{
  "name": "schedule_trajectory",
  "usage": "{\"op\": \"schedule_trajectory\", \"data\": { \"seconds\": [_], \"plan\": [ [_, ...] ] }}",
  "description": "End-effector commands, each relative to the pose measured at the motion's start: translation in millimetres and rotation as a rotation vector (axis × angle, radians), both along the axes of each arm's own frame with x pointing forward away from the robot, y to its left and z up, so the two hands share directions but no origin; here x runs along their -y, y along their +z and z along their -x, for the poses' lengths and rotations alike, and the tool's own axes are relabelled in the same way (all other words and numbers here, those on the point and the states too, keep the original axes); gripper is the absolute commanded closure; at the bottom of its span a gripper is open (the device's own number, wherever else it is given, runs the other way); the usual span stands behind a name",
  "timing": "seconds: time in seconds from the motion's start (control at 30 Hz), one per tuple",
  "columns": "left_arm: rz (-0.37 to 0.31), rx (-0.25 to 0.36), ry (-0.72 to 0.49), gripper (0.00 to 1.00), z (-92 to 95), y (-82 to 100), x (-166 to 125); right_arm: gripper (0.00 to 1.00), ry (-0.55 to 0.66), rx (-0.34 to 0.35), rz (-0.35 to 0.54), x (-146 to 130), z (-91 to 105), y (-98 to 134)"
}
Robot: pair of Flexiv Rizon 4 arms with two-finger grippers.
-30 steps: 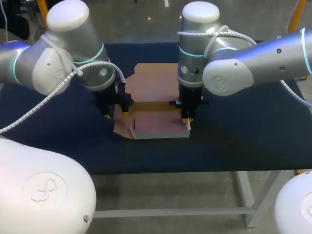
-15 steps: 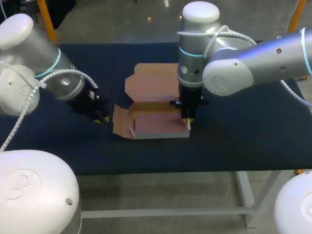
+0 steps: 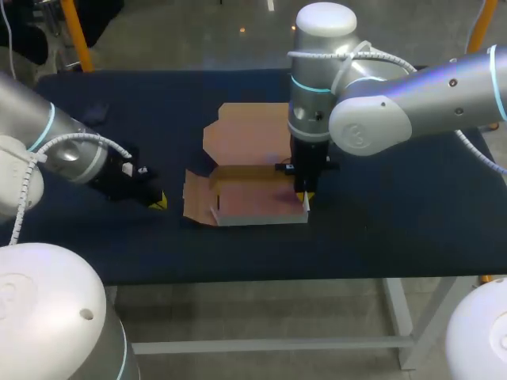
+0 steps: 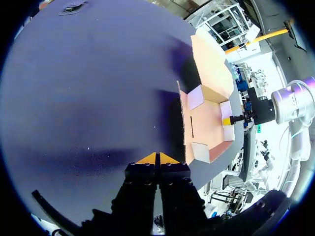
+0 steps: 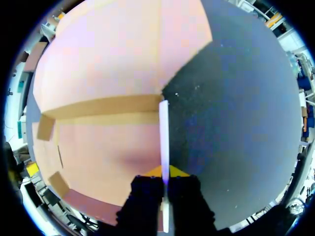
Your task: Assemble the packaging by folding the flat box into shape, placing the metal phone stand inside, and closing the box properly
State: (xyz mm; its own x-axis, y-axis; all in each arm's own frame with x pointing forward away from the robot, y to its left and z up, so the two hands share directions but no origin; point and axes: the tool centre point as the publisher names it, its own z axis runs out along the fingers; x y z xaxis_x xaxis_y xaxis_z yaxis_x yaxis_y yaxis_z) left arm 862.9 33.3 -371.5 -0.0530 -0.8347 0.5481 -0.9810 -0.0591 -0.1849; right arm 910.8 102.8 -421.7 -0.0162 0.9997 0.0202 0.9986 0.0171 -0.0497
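Note:
The brown cardboard box [image 3: 252, 195] lies half folded at the table's middle, its lid panel [image 3: 247, 131] flat behind it and its left flap [image 3: 194, 198] splayed outward. My right gripper [image 3: 305, 198] points straight down at the box's right side, shut on the upright right wall [image 5: 164, 129], whose white edge runs between the yellow tips [image 5: 166, 171]. My left gripper [image 3: 157, 201] sits low over the cloth to the left of the box, shut and empty [image 4: 157, 158], with the box [image 4: 209, 115] a short way ahead of it. I see no phone stand inside the box.
Dark blue cloth [image 3: 396, 214] covers the table. A small dark object [image 3: 98, 113] lies near the far left corner, too dim to identify. The table's front edge runs close below the box.
My left arm has pulled back to the left, away from the box's left flap, and its fingers have closed. The right arm and the box have stayed put.

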Motion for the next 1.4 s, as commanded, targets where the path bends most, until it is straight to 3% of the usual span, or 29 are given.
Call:
{"op": "schedule_trajectory", "data": {
  "seconds": [0.03, 0.43, 1.4],
  "plan": [
    [0.101, 0.007, -0.025, 1.0, -2.1, -9.5, -0.2, 1.0, 0.001, -0.007, 0.003, -1.5, -2.0, -2.1],
    [0.175, 0.006, -0.071, 1.0, -9.4, -23.6, 13.0, 1.0, 0.001, -0.007, 0.003, -1.5, -2.0, -2.1],
    [0.182, -0.005, -0.154, 1.0, -23.2, -31.5, 44.3, 1.0, 0.001, -0.007, 0.003, -1.5, -2.0, -2.1]
  ]
}}
